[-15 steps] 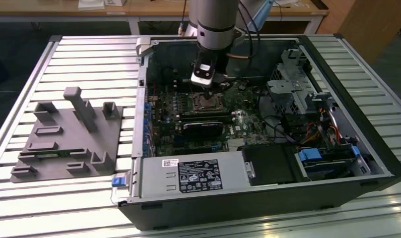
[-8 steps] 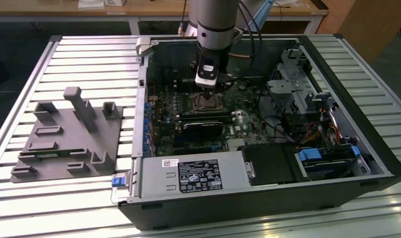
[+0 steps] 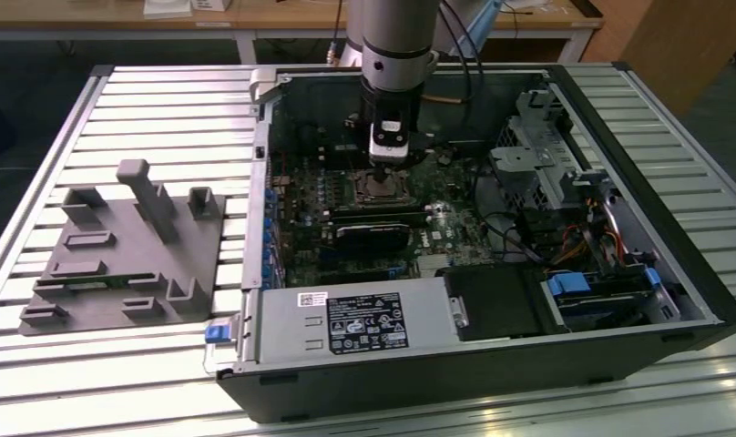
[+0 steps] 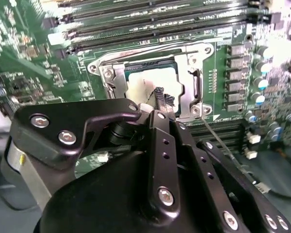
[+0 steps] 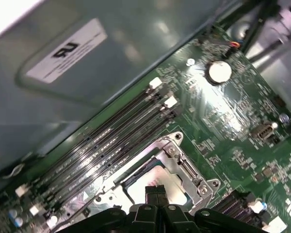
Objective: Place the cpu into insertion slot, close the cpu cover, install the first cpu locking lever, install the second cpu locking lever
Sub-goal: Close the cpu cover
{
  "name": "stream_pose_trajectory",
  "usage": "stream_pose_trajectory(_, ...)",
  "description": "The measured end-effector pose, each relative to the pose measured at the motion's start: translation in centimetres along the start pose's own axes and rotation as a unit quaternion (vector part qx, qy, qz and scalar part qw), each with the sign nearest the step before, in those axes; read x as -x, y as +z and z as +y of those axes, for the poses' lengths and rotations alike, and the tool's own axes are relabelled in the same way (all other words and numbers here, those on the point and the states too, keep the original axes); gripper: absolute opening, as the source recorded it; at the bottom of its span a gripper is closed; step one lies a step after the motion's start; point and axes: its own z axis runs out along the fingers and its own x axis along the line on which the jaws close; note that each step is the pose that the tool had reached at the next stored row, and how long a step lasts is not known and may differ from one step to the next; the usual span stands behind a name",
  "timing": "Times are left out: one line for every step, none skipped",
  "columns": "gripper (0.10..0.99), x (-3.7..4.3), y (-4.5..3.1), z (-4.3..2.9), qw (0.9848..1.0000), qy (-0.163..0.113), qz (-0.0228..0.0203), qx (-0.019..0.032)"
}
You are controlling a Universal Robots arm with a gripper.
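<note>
Exterior view: a table (image 3: 659, 100) of ribbed aluminium slats carries an open black computer case (image 3: 465, 364), with a grey, matte moulded fixture (image 3: 125, 246) of blocks and posts toward the exterior view's left. Inside the case lies the green-black motherboard (image 3: 343, 214), studded with small parts. The gripper (image 3: 390, 162) hangs directly over the insertion slot (image 3: 378, 187).

In both wrist views its 2 black ribbed fingertips (image 4: 161, 99) (image 5: 156, 191) are pressed together with nothing between them, right over the socket. The cpu cover (image 4: 150, 55) (image 5: 184, 167) is a thin, shiny square frame around the socket. Within its window sits the cpu (image 4: 138, 90) (image 5: 136, 194), flat, pale and silvery-beige, with a dark strip along 1 edge. A thin wire lever (image 4: 220, 143) slants away from 1 socket corner.
</note>
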Motion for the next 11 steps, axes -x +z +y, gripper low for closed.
stream_pose_trajectory(0.106, 0.0, 0.0, 0.0, 1.0, -0.008, 0.0002, -0.0001)
stream_pose_trajectory(0.106, 0.0, 0.0, 0.0, 0.9999, -0.017, 0.0004, -0.0003)
stream_pose_trajectory(0.106, 0.0, 0.0, 0.0, 0.9997, -0.025, 0.0007, -0.0004)
stream_pose_trajectory(0.106, 0.0, 0.0, 0.0, 0.9994, -0.033, 0.0008, -0.0006)
stream_pose_trajectory(0.106, 0.0, 0.0, 0.0, 0.9991, -0.042, 0.0011, -0.0007)
stream_pose_trajectory(0.106, 0.0, 0.0, 0.0, 0.9987, -0.05, 0.0013, -0.0009)
stream_pose_trajectory(0.106, 0.0, 0.0, 0.0, 0.9983, -0.058, 0.0015, -0.001)
stream_pose_trajectory(0.106, 0.0, 0.0, 0.0, 0.9978, -0.067, 0.0017, -0.0011)
stream_pose_trajectory(0.106, 0.0, 0.0, 0.0, 0.9972, -0.075, 0.0019, -0.0013)
stream_pose_trajectory(0.106, 0.0, 0.0, 0.0, 0.9965, -0.084, 0.0022, -0.0014)
stream_pose_trajectory(0.106, 0.0, 0.0, 0.0, 0.9957, -0.092, 0.0024, -0.0016)
